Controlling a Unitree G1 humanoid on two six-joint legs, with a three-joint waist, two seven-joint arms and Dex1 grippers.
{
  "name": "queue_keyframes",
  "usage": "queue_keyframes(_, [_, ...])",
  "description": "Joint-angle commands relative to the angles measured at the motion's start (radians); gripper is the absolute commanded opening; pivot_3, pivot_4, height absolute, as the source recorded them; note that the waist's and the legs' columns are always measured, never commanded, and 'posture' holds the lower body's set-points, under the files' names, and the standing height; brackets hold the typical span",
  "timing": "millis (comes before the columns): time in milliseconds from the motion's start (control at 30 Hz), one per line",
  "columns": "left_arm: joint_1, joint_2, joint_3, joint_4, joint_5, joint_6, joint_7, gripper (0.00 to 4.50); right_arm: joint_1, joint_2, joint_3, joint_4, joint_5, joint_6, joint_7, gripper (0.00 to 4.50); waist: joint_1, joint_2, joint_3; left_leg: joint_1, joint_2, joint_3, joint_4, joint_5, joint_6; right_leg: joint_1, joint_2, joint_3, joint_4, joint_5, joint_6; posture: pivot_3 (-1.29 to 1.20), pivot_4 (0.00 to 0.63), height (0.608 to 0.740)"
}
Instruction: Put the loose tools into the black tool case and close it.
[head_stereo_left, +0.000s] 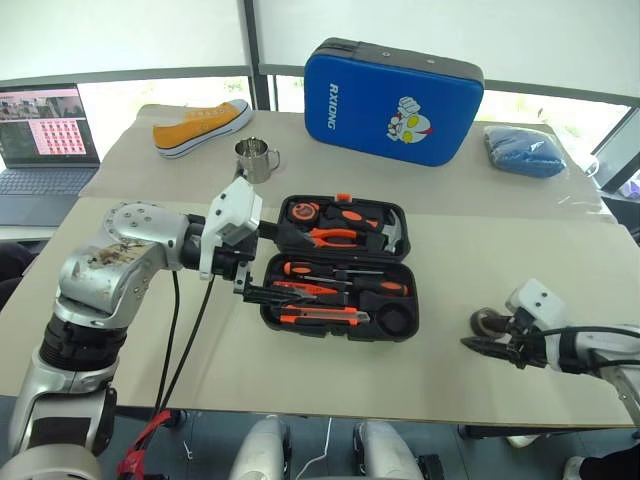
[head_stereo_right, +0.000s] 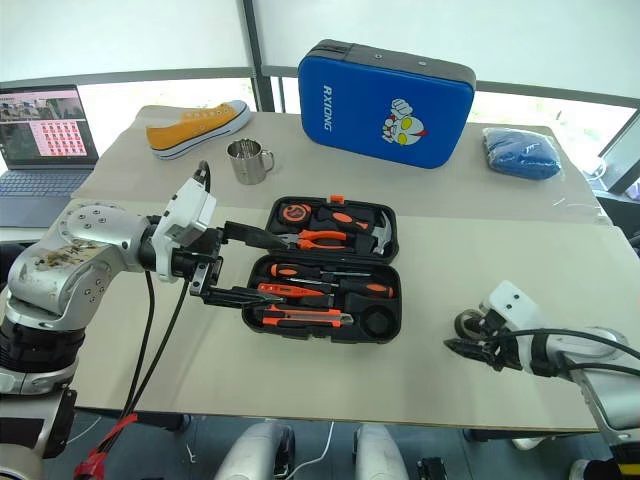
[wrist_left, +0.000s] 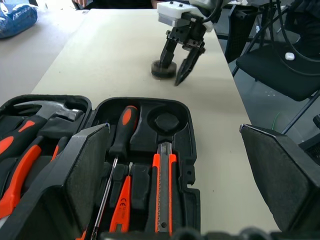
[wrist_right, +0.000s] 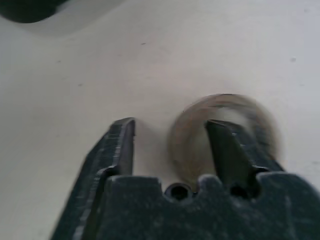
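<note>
Beige tabletop (head_stereo_left: 480, 300) under a bright window, with a blue zip case (head_stereo_left: 392, 100), a yellow shoe (head_stereo_left: 200, 125), a steel mug (head_stereo_left: 256, 158) and a laptop (head_stereo_left: 45, 140) at the far and left edges. We noted the black case (head_stereo_left: 340, 265) lying open near the middle, lid half away from us holding pliers (head_stereo_left: 340, 237), a hammer and a tape measure. In the near half we saw the screwdrivers (head_stereo_left: 345, 270), the slim tester and the knife (head_stereo_left: 320, 315) already seated in their slots; the round recess (wrist_left: 167, 121) at the case's right end stood empty. We found the tape roll (wrist_left: 163, 69) out on the bare table well to the right of the case, flat on its side, so it had no long axis to line up. Our right gripper (wrist_left: 182, 62) was down at the roll: in the right wrist view one finger stood inside the ring's hole and the other just outside its wall, jaws part-way in, and we could not tell whether they had yet pinched it. Our left gripper (head_stereo_right: 225, 265) hung wide and empty at the case's left edge, far from the roll. We judged the right arm the one for this piece: the roll must travel leftward to that empty recess, with the lid to fold down toward us afterwards.
</note>
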Motion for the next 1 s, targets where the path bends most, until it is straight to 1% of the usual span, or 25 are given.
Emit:
queue_keyframes(33, [-0.017,0.011,0.016,-0.029,-0.015,-0.006,0.014,4.5,-0.012,0.018,0.004,0.02,-0.017,-0.042,0.003,1.05,-0.002,0.0,0.0,0.0,0.0,0.0,0.0,0.0,0.0,0.0,0.0,0.0,0.0,0.0,0.0,0.0,0.15,0.739])
queue_keyframes(133, [-0.019,0.007,0.01,-0.031,-0.016,-0.009,0.017,4.5,-0.01,0.024,-0.01,0.02,-0.012,-0.062,0.018,0.05,-0.004,0.0,0.0,0.0,0.0,0.0,0.0,0.0,0.0,0.0,0.0,0.0,0.0,0.0,0.0,0.0,0.15,0.739])
queue_keyframes(167, [-0.017,0.008,0.005,-0.032,-0.012,-0.015,0.014,4.5,-0.007,0.02,-0.02,0.009,-0.004,-0.063,0.029,0.01,-0.005,0.0,0.0,0.0,0.0,0.0,0.0,0.0,0.0,0.0,0.0,0.0,0.0,0.0,0.0,0.0,0.15,0.739])
queue_keyframes(233, [-0.011,0.012,-0.003,-0.032,-0.005,-0.026,0.007,4.5,-0.009,0.023,-0.071,-0.078,0.09,-0.05,0.084,0.01,-0.006,0.0,0.0,0.0,0.0,0.0,0.0,0.0,0.0,0.0,0.0,0.0,0.0,0.0,0.0,0.0,0.15,0.739])
queue_keyframes(300, [-0.007,0.013,-0.005,-0.027,-0.002,-0.032,0.007,4.5,-0.038,0.037,-0.125,-0.249,0.288,0.002,0.148,0.01,-0.008,0.001,0.001,0.0,0.0,0.0,0.0,0.0,0.0,0.0,0.0,0.0,0.0,0.0,0.0,0.0,0.15,0.739])
queue_keyframes(333, [-0.005,0.013,-0.007,-0.026,0.0,-0.036,0.007,4.5,-0.066,0.042,-0.117,-0.318,0.352,0.044,0.144,0.01,-0.01,0.002,0.001,0.0,0.0,0.0,0.0,0.0,0.0,-0.001,0.0,0.0,0.001,0.0,0.0,0.0,0.15,0.739])
queue_keyframes(367, [-0.004,0.013,-0.009,-0.025,0.003,-0.042,0.007,4.5,-0.089,0.044,-0.094,-0.368,0.375,0.069,0.132,0.01,-0.012,0.003,0.002,0.0,0.0,0.0,0.0,0.0,0.0,-0.001,0.0,0.001,0.001,0.0,0.0,0.0,0.15,0.739])
queue_keyframes(400, [-0.002,0.013,-0.01,-0.025,0.006,-0.046,0.008,4.5,-0.104,0.044,-0.066,-0.391,0.363,0.079,0.115,0.01,-0.014,0.003,0.002,0.0,0.001,0.0,-0.001,0.0,0.0,-0.001,0.0,0.001,0.001,0.0,0.0,0.0,0.15,0.739])
queue_keyframes(500, [0.0,0.014,-0.017,-0.028,0.009,-0.056,0.013,4.5,-0.139,0.041,0.065,-0.428,0.25,0.061,0.074,0.01,-0.008,0.001,0.002,0.0,0.001,-0.001,-0.001,0.0,0.0,0.0,0.001,-0.001,0.0,0.0,0.0,0.0,0.15,0.739])
queue_keyframes(600, [0.001,0.022,-0.029,-0.023,0.039,-0.086,0.018,4.5,-0.196,0.08,0.201,-0.389,0.121,0.03,0.01,0.01,0.002,0.001,0.002,-0.001,0.0,-0.001,0.0,0.0,0.0,-0.001,-0.001,-0.001,0.0,0.0,0.0,0.0,0.15,0.739])
queue_keyframes(667, [-0.001,0.027,-0.029,-0.014,0.054,-0.099,0.02,4.5,-0.229,0.081,0.271,-0.345,0.022,-0.004,-0.014,0.01,0.003,0.001,0.002,-0.002,-0.001,0.0,0.001,0.0,0.0,-0.001,-0.001,0.0,0.0,0.0,0.001,0.0,0.15,0.739])
queue_keyframes(733, [0.002,0.037,-0.02,-0.016,0.048,-0.094,0.015,4.5,-0.257,0.081,0.302,-0.314,-0.02,-0.004,-0.02,0.01,0.004,0.001,0.002,-0.002,-0.001,0.0,0.001,0.0,0.0,-0.001,-0.001,0.0,0.0,0.0,0.001,0.0,0.15,0.739])
queue_keyframes(967, [0.016,0.041,-0.022,-0.023,0.045,-0.102,0.027,4.5,-0.263,0.097,0.341,-0.309,-0.036,0.03,-0.003,0.01,0.003,0.001,0.002,-0.002,0.0,-0.001,0.0,0.0,0.0,-0.002,0.0,0.0,0.0,0.0,0.0,0.0,0.15,0.739])
queue_keyframes(1000, [0.016,0.039,-0.023,-0.025,0.044,-0.101,0.03,4.5,-0.262,0.096,0.344,-0.309,-0.038,0.035,-0.001,0.39,0.003,0.001,0.002,-0.002,0.0,0.0,0.0,0.0,0.0,-0.002,0.0,0.0,0.0,0.0,0.0,0.0,0.15,0.739])
